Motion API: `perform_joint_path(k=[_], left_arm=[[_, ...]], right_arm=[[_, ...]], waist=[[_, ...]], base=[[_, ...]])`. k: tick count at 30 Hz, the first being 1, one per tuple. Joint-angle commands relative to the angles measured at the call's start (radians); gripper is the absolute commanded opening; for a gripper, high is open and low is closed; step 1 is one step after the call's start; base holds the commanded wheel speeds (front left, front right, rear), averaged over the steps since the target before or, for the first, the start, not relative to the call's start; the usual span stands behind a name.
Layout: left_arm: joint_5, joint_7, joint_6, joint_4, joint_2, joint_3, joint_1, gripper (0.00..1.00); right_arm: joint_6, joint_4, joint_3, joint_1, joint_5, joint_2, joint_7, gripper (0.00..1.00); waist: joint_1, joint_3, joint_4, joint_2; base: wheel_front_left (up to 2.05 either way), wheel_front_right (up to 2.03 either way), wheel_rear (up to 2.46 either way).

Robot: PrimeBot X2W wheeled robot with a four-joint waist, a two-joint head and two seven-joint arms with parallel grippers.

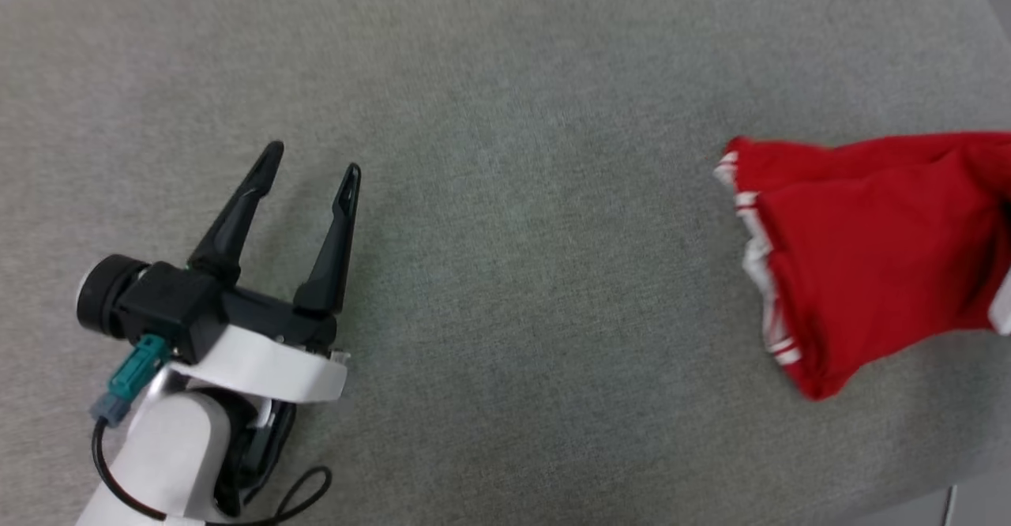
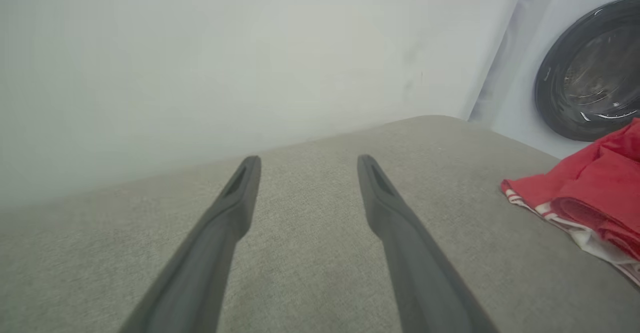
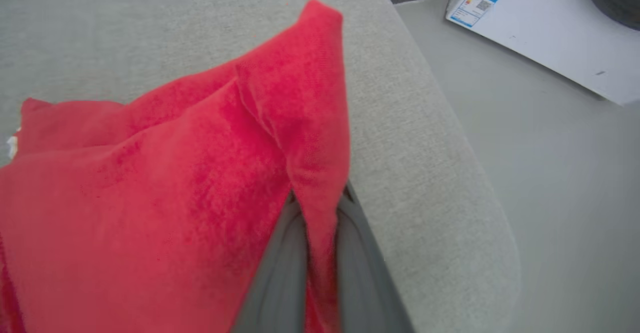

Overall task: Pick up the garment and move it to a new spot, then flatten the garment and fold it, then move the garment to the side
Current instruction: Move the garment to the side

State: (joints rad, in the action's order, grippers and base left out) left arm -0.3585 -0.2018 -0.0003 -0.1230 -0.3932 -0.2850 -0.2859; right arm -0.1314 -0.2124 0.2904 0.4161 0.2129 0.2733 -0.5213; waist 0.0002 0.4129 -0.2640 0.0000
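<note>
Two grippers, two different jobs. Your left gripper (image 1: 313, 158) sits low at your near left, its jaws spread wide with nothing between them, over the bare grey padded surface (image 1: 505, 194). Your right gripper (image 3: 320, 208) is clamped tight on a thin ridge of the garment (image 3: 175, 183). From its wrist view you see the red cloth pinched between the two dark fingers (image 3: 280, 273), close to the surface's rounded edge.

The relation to watch is this: from the left gripper the garment lies off to the right, well apart, with a wide stretch of bare surface between them. In the head view its long axis runs roughly left to right, and the end with the red-and-white striped trim (image 1: 762, 265) points toward your left gripper. The right arm is the nearer one, since it holds the cloth. If you want a second grip to spread it flat, I judge that the left arm has to cross to that striped end.

Several things you can't settle. The head view's right edge cuts the garment off, so its full length is unknown. No lettering or number can be made out. You can't tell how much cloth rests on the surface and how much hangs from the grip. Farthest off, past the surface, a washing machine (image 2: 590, 68) stands by the pale wall (image 2: 200, 48).
</note>
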Motion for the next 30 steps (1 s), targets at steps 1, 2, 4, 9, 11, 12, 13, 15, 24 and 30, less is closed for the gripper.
perform_joint_path(k=[1,2,4,9,11,12,13,15,24,30], left_arm=[[0.005,0.003,-0.004,-0.008,-0.002,-0.001,-0.019,1.00],[0.007,0.004,-0.007,-0.015,-0.005,-0.003,-0.030,1.00],[0.012,0.011,-0.012,-0.029,-0.009,-0.008,-0.051,1.00],[0.016,0.019,-0.026,-0.051,-0.018,-0.016,-0.096,1.00],[0.013,0.023,-0.034,-0.051,-0.021,-0.018,-0.109,1.00],[0.014,0.024,-0.035,-0.052,-0.023,-0.019,-0.115,1.00],[0.014,0.025,-0.037,-0.052,-0.026,-0.020,-0.121,1.00],[0.017,0.025,-0.042,-0.053,-0.026,-0.023,-0.129,1.00],[0.013,0.011,-0.043,-0.029,-0.017,-0.041,-0.132,1.00],[0.001,-0.018,-0.027,0.019,0.014,-0.048,-0.098,1.00]], right_arm=[[0.001,-0.006,0.016,0.023,-0.014,0.009,0.010,0.00],[0.001,-0.019,0.042,0.041,-0.038,0.016,0.013,0.00],[0.001,-0.037,0.099,0.078,-0.075,0.020,0.030,0.00],[0.001,-0.085,0.218,0.154,-0.170,0.029,0.088,0.00],[0.001,-0.110,0.255,0.186,-0.180,0.014,0.115,0.00],[0.001,-0.124,0.267,0.195,-0.192,0.007,0.125,0.00],[0.001,-0.138,0.277,0.201,-0.204,0.001,0.135,0.00],[0.001,-0.162,0.294,0.217,-0.225,-0.012,0.163,0.00],[0.001,-0.210,0.358,0.239,-0.316,-0.056,0.355,1.00],[0.001,-0.164,0.340,0.172,-0.318,-0.073,0.488,1.00]], waist=[[-0.0002,0.066,-0.013,0.0000],[-0.0002,0.080,-0.009,0.0000],[-0.0002,0.108,-0.002,0.0000],[-0.0002,0.166,0.014,0.0000],[-0.0002,0.184,0.019,0.0000],[-0.0002,0.191,0.021,0.0000],[-0.0002,0.198,0.023,0.0000],[-0.0002,0.208,0.027,0.0000],[-0.0002,0.178,0.042,0.0000],[-0.0002,0.084,0.071,0.0000]], base=[[0.00,0.00,0.00],[0.00,0.00,0.00],[0.00,0.00,0.00],[0.00,0.00,0.00],[0.00,0.00,0.00],[0.00,0.00,0.00],[0.00,0.00,0.00],[0.00,0.00,0.00],[0.00,0.00,0.00],[0.00,0.00,0.00]])
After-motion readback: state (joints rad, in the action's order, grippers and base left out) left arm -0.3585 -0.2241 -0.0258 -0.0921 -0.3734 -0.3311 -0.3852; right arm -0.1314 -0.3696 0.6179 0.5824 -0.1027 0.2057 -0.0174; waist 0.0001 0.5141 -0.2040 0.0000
